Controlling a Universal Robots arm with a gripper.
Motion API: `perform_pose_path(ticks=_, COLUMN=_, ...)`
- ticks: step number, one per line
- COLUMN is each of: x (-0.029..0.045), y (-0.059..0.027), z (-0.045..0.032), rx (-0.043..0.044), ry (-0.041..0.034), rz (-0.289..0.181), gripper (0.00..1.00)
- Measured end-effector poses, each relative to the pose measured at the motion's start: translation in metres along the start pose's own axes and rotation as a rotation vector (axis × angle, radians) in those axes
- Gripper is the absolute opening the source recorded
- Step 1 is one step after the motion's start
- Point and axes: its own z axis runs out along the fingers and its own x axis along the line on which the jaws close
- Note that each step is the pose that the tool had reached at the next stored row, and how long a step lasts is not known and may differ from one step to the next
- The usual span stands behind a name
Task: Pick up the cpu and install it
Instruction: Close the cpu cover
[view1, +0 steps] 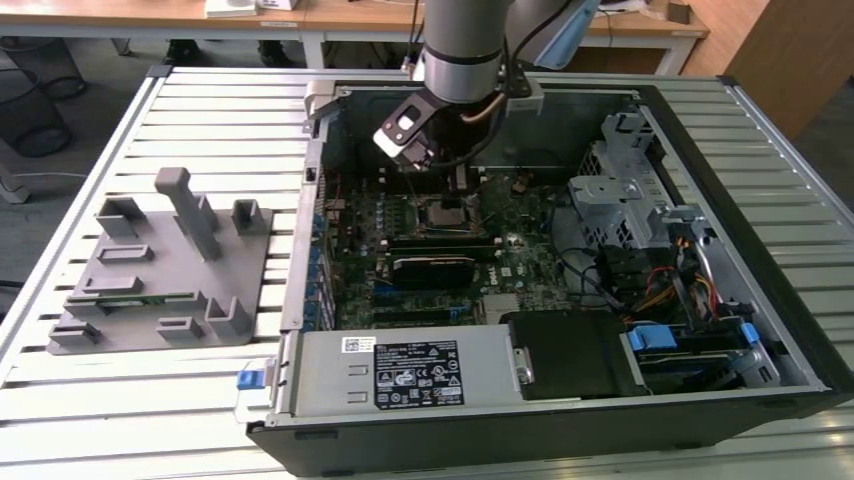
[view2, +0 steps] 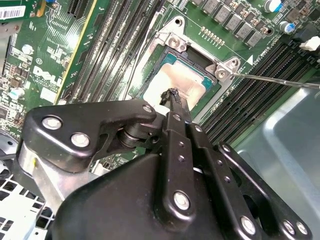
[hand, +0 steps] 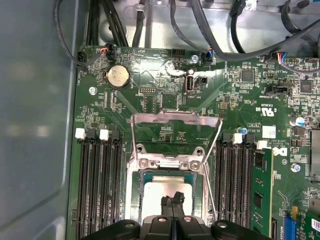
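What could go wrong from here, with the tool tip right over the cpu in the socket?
1. The tool is shut, with its tip at the silver top of the cpu. Any sideways drag might skew the chip in the socket.
2. The load plate stands open and the lever is swung free, so nothing clamps the cpu. A nudge could unseat it.
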Motion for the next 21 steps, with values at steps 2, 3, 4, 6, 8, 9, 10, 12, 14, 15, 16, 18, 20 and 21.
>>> perform_pose_path(ticks=2, x=0.0000, y=0.0000, z=-0.0011, rx=0.0000, ry=-0.0001, rz=0.000, gripper=0.11)
perform_pose_path(ticks=3, x=-0.0001, y=0.0000, z=-0.0017, rx=0.0000, ry=-0.0001, rz=0.000, gripper=0.11)
perform_pose_path(ticks=4, x=-0.0001, y=0.0000, z=-0.0022, rx=0.0000, ry=-0.0001, rz=0.000, gripper=0.11)
perform_pose_path(ticks=6, x=0.0000, y=0.0001, z=-0.0031, rx=0.0000, ry=0.0000, rz=0.000, gripper=0.11)
perform_pose_path(ticks=8, x=-0.0001, y=0.0001, z=-0.0035, rx=-0.0001, ry=0.0001, rz=0.000, gripper=0.11)
perform_pose_path(ticks=9, x=-0.0001, y=0.0001, z=-0.0037, rx=-0.0001, ry=0.0000, rz=0.000, gripper=0.11)
perform_pose_path(ticks=10, x=-0.0001, y=0.0001, z=-0.0042, rx=0.0001, ry=-0.0003, rz=0.000, gripper=0.11)
perform_pose_path(ticks=12, x=-0.0001, y=0.0002, z=-0.0045, rx=-0.0001, ry=0.0001, rz=0.000, gripper=0.11)
perform_pose_path(ticks=14, x=-0.0001, y=0.0002, z=-0.0051, rx=0.0001, ry=-0.0002, rz=0.000, gripper=0.11)
perform_pose_path(ticks=15, x=-0.0001, y=0.0002, z=-0.0055, rx=0.0001, ry=-0.0002, rz=0.000, gripper=0.11)
perform_pose_path(ticks=16, x=-0.0001, y=0.0002, z=-0.0056, rx=0.0000, ry=0.0000, rz=0.000, gripper=0.11)
perform_pose_path(ticks=18, x=-0.0001, y=0.0002, z=-0.0065, rx=0.0001, ry=-0.0002, rz=0.000, gripper=0.11)
perform_pose_path(ticks=20, x=-0.0001, y=0.0003, z=-0.0079, rx=0.0000, ry=-0.0001, rz=0.000, gripper=0.11)
perform_pose_path(ticks=21, x=-0.0002, y=0.0003, z=-0.0089, rx=0.0000, ry=-0.0001, rz=0.000, gripper=0.11)
